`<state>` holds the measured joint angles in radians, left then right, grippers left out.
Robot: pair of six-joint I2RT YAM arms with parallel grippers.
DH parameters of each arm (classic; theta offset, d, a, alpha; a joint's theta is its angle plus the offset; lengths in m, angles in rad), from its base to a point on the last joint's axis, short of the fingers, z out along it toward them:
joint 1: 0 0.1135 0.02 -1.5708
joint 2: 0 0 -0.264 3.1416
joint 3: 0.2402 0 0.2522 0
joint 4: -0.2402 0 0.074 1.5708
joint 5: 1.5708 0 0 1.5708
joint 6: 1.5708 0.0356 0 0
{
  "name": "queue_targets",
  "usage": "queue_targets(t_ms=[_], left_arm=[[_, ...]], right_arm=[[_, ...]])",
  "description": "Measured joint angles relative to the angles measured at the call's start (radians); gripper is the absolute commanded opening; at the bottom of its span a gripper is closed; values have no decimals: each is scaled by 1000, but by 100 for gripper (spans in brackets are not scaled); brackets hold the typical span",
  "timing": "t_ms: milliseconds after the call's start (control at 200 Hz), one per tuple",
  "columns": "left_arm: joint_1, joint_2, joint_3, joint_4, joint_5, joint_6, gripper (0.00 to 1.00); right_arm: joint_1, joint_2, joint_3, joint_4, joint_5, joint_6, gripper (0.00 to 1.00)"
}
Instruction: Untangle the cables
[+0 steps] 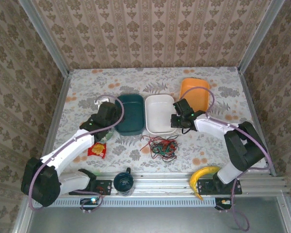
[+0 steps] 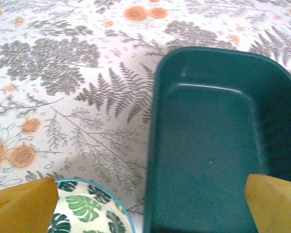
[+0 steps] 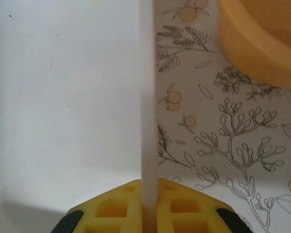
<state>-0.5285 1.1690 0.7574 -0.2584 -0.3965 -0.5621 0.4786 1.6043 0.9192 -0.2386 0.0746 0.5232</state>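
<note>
The right gripper point(image 3: 149, 196) is pinching the wall of the white bin point(image 3: 63, 97). The left gripper point(image 2: 148, 206) is hanging wide open, holding nothing, above the teal bin point(image 2: 213, 131).

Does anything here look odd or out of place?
The right pincer is clamped on the rim of the white tub, while the cables lie in a tangled heap nearby, untouched. A banana lies on the metal rail at the near edge.

Damask wallpapered walls point(image 1: 155, 29), floral tablecloth point(image 1: 82, 87) (ferns, blossoms)
</note>
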Motion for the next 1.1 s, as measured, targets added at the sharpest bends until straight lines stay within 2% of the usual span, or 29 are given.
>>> queue_targets(t_ms=[155, 560, 655, 755, 845, 1100], left_arm=[[60, 0, 0, -18, 47, 0, 100], [96, 89, 3, -54, 143, 8, 99], [107, 123, 4, -52, 165, 8, 98], [118, 169, 19, -53, 185, 8, 98], [124, 203, 42, -52, 193, 8, 97], [126, 268, 95, -48, 218, 16, 90]], right_arm=[[-13, 83, 113, -13, 25, 2, 8], [-121, 279, 378, -12, 49, -2, 10], [-130, 290, 396, -13, 49, -11, 16], [-130, 298, 415, -13, 49, -22, 37], [-130, 299, 435, -16, 49, -44, 45], [-127, 281, 438, -15, 49, -51, 49]])
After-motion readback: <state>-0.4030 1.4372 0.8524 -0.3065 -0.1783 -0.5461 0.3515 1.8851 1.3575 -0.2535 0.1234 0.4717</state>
